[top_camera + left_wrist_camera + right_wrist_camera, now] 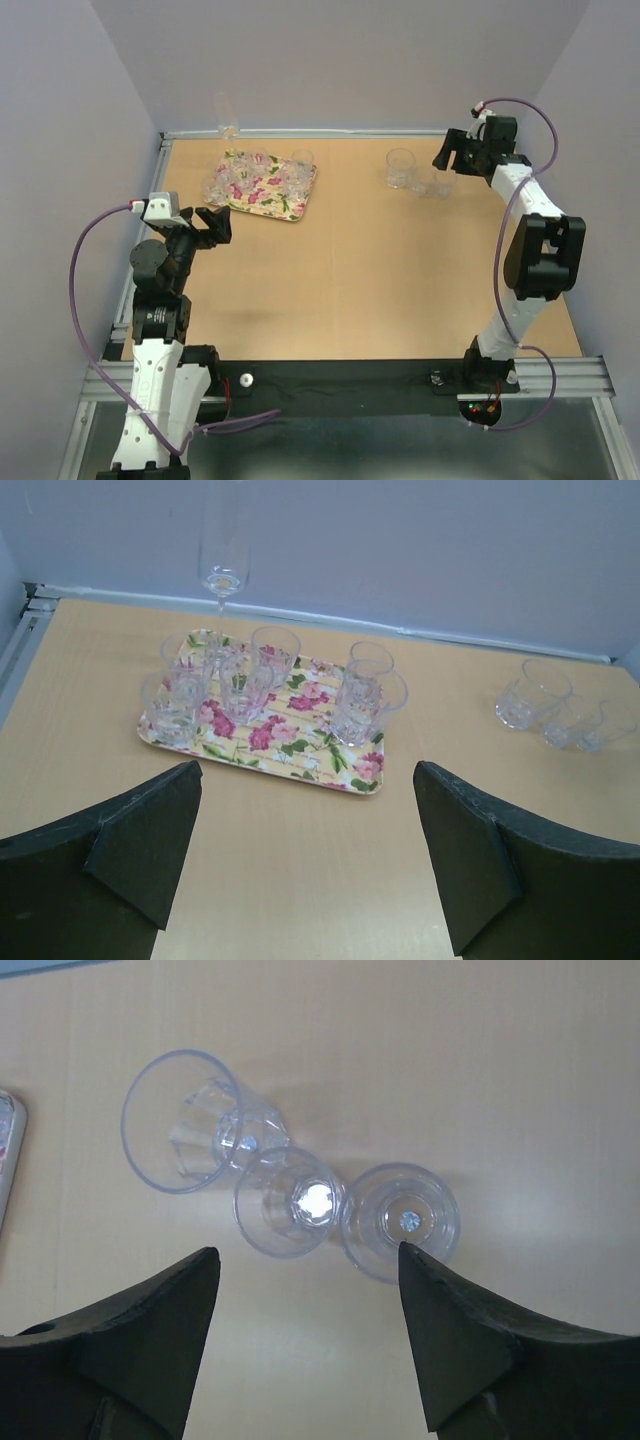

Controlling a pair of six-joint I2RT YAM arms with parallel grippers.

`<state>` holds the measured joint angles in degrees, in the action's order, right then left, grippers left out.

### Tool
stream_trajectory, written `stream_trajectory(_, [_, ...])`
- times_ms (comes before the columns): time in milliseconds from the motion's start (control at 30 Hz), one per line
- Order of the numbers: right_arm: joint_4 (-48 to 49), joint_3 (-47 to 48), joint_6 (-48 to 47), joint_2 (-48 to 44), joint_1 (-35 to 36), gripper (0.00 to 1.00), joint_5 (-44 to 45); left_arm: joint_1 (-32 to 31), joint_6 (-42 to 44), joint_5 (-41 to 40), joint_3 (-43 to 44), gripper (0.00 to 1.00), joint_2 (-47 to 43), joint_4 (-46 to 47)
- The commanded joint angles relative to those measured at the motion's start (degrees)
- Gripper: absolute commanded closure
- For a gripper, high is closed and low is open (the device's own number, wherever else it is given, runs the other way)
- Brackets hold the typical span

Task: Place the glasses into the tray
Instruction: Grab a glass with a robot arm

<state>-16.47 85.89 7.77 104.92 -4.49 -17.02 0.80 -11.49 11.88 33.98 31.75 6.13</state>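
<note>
The tray lies at about 11 o'clock on the table, close to the back wall. About six clear glasses stand upright on it, four bunched toward its left end and two toward its right. A tall stemmed glass stands at the tray's 11 o'clock, just inside its far left corner. Three loose glasses wait in a tight row at about 1 o'clock on the table, well apart from the tray, with bare wood between the two groups. The biggest of the three is nearest the tray. In the right wrist view the two smaller ones sit rim against rim, and whether they actually touch cannot be told. The right gripper hangs over this row, at its 3 o'clock in the top view. Its jaws are spread wide around nothing, the smaller two glasses showing between its fingers. The left gripper hovers at 9 o'clock near the table's left edge, at the tray's 7 o'clock, with its jaws fully apart and empty, facing the tray.
</note>
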Motion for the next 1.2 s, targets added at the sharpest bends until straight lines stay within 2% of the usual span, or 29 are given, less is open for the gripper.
stream_trajectory(0, [1.0,8.39,-2.58,4.04,0.1,0.26,-4.25,-0.1,0.32,0.43,0.39,0.01,-0.02,2.13])
stream_trajectory(33, [0.91,9.64,-2.58,5.19,0.1,0.3,-4.43,-0.18,0.32,0.43,0.39,0.01,-0.02,2.04])
stream_trajectory(200, [-0.14,18.5,-2.5,12.22,0.1,0.38,-8.64,-0.18,0.59,-0.01,0.3,0.01,0.24,2.04])
stream_trajectory(533, [-4.27,27.4,-4.78,21.72,1.15,0.46,-13.39,-0.18,0.94,-0.89,0.56,0.01,0.42,1.96])
stream_trajectory(1000, [-5.59,30.3,-7.33,25.15,5.98,0.46,-7.6,-0.1,1.03,-0.54,0.56,0.01,1.04,2.04])
stream_trajectory(1167, [-5.94,30.66,-9.0,25.77,7.13,0.5,-3.56,-0.09,0.94,-0.37,0.56,0.01,1.04,2.04])
